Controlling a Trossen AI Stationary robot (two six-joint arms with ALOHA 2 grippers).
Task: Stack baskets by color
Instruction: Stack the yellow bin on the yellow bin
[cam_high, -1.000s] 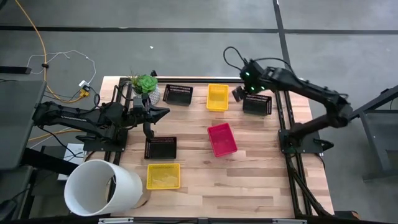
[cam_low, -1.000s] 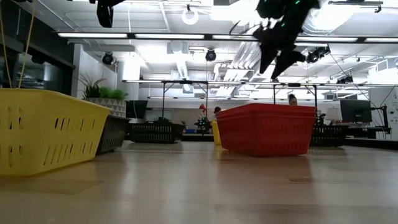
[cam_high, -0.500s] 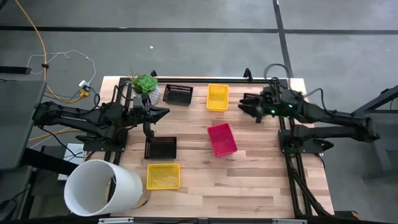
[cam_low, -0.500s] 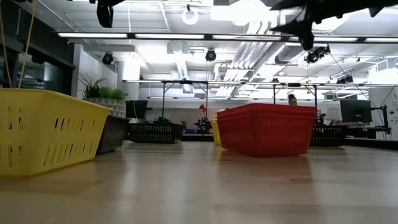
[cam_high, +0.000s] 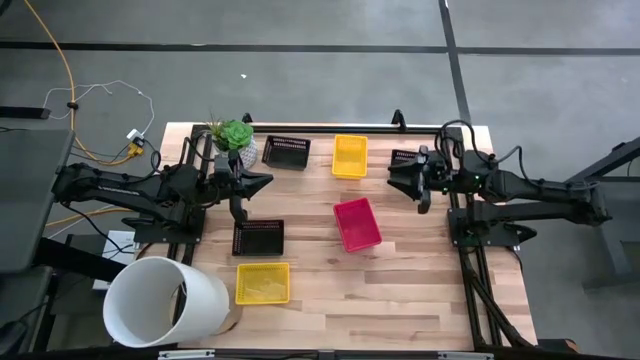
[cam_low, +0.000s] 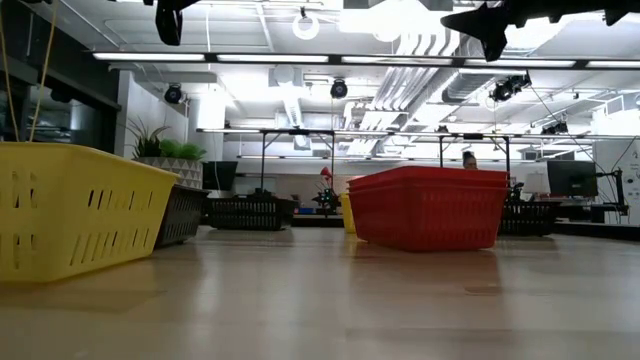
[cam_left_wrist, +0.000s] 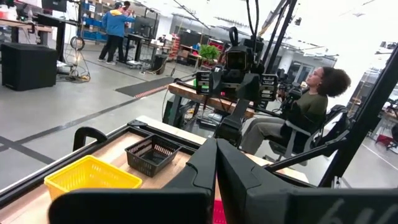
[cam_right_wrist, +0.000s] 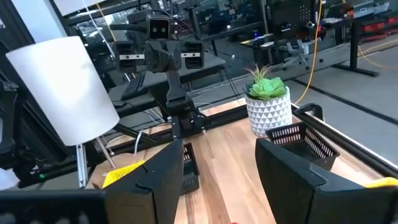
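Six baskets lie on the table in the high view. A black one (cam_high: 286, 151), a yellow one (cam_high: 350, 156) and a black one (cam_high: 405, 158) sit in the far row. A pinkish-red one (cam_high: 357, 223) is at the middle. A black one (cam_high: 258, 238) and a yellow one (cam_high: 263, 283) are at the near left. My right gripper (cam_high: 393, 181) hangs level above the table beside the far right black basket, open and empty (cam_right_wrist: 217, 168). My left gripper (cam_high: 264, 181) is shut, level, above the table's left part (cam_left_wrist: 217, 168).
A large white cylinder (cam_high: 165, 302) lies at the near left corner. A potted green plant (cam_high: 233, 135) stands at the far left. Dark frame rails run along the table's left and right sides. A person sits beyond the table (cam_left_wrist: 311, 106).
My right gripper has drawn back from over the far row, between the yellow and the black basket, toward the table's right edge and a little nearer. It has tipped from pointing down to level, and the arm has folded in. No basket has moved.
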